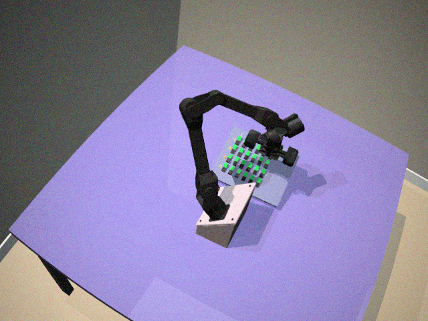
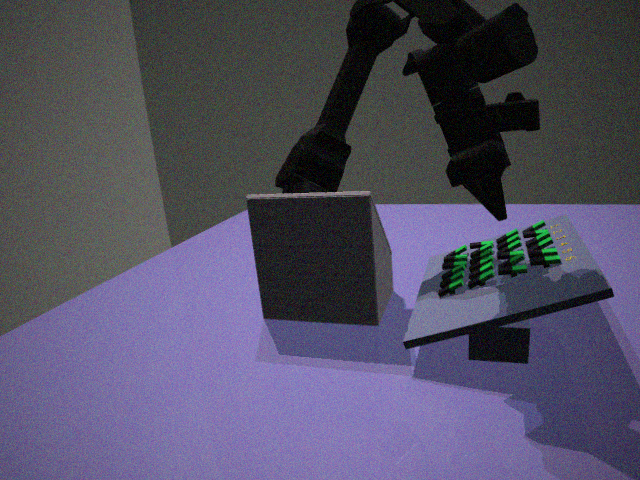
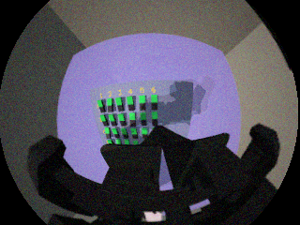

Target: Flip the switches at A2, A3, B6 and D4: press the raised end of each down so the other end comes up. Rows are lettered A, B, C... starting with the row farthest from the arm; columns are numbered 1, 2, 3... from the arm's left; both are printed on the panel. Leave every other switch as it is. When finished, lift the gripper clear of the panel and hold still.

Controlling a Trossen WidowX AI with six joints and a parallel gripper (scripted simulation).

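Note:
The tilted grey panel [image 1: 273, 194] [image 2: 449, 322] [image 3: 182, 114] carries four rows of green-and-black switches. In the wrist view A2 [image 3: 110, 104] and A3 [image 3: 119, 103] are in the far row, below their yellow numbers. B6 [image 3: 155, 117] is at the right end of the second row. D4 [image 3: 135, 142] shows only in part above the dark gripper body. Which end of each is raised is hard to tell. My gripper [image 2: 500, 218] [image 3: 157, 127] is shut and empty. Its tips hang above the panel, clear of the switches. In the top view it covers part of the far rows.
The pale wedge-shaped arm base [image 1: 241, 200] [image 2: 315, 258] stands close to the panel's near edge. The panel rests on a dark support [image 2: 498, 345] over the purple table [image 1: 120, 193] [image 2: 180, 392]. The arm's shadow falls over the panel's right side.

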